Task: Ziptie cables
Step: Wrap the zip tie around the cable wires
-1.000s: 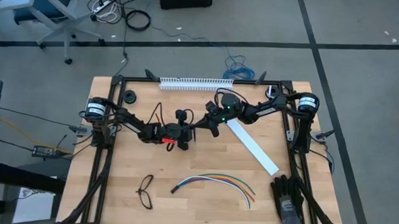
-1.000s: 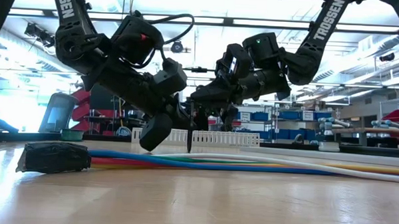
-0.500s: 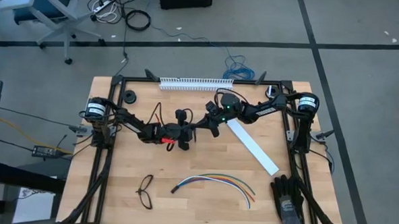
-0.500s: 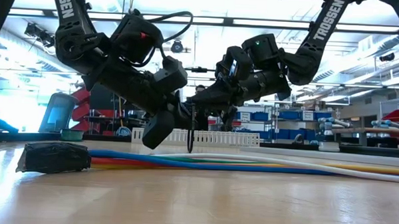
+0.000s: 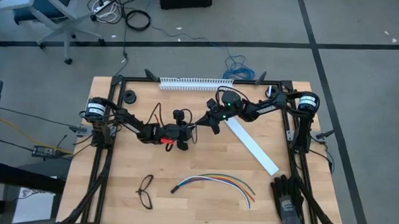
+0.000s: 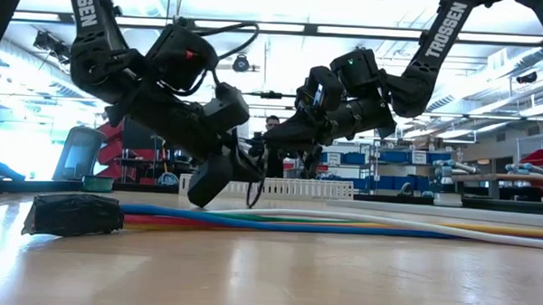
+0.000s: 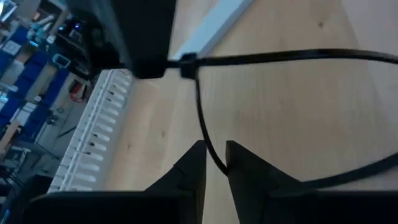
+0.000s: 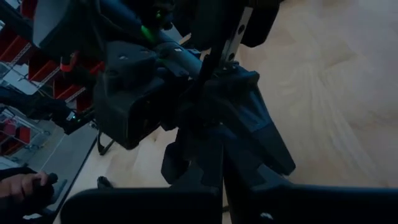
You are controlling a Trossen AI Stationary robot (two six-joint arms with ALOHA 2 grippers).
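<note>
Here, above the middle of the wooden table (image 5: 115, 189), the left gripper (image 7: 214, 163) has its fingers slightly parted, the dark ziptie (image 7: 280, 57) curving through the narrow gap. The right gripper (image 5: 209, 122) meets it from the other side, clenched on the ziptie's head end. The cables (image 5: 213, 180) lie loose on the table nearer the front edge, well apart from both grippers, beside black glasses (image 5: 145, 191).

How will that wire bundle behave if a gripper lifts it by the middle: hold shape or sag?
Probably sags: the cables are thin separate strands lying in a loose curve. Likely fans apart too, since they look joined only at the dark end and spread at the other. Probably light; the round strands could slip out of a pinch.
</note>
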